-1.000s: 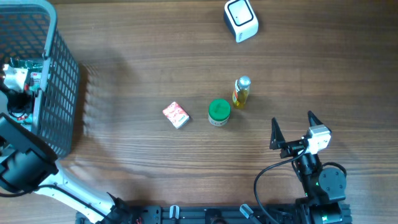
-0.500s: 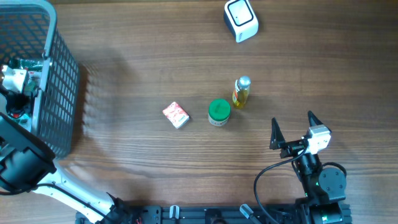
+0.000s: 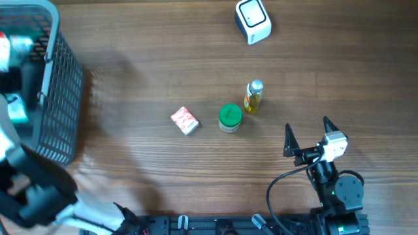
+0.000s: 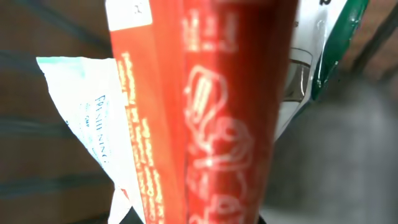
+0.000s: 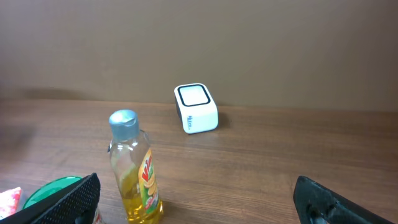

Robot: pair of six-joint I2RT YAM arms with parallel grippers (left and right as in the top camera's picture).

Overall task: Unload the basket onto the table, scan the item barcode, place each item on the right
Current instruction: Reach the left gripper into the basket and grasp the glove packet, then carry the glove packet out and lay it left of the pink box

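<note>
Left pincer [image 3: 19,72] pinches a red packet [image 4: 211,124], basket [image 3: 62,98] just beside it, probably for scanning; right pincer [image 3: 307,125] spread.

A glossy red packet [image 4: 211,124] with white print stands on end, slightly tilted and blurred, close before my left wrist camera. The white box scanner [image 3: 253,21] with a dark-rimmed window sits upright on the table [image 3: 130,78].

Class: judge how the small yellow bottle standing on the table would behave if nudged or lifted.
The bottle stands tall and narrow, so a push near its cap would probably tip it. Being round, it would likely roll afterwards. Its glossy clear wall may slip in a loose grip.
</note>
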